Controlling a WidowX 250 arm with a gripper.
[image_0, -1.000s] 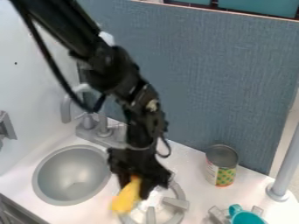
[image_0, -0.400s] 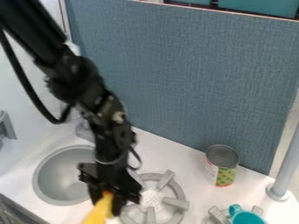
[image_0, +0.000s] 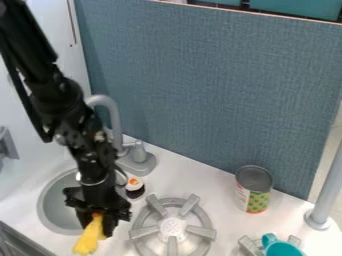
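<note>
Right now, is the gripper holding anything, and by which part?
Yes. The gripper holds a yellow object by its upper, orange-tinged end; the wider yellow part hangs free below.

Left of the burner, the claw covers the upper end of the yellow thing (what it is, I can't tell) and the right side of the sink. Farther up-left of the burner, the arm runs out of view. Right of the burner, the bottom edge cuts off the teal cup; beyond it, the grey pole leaves at the right.
</note>
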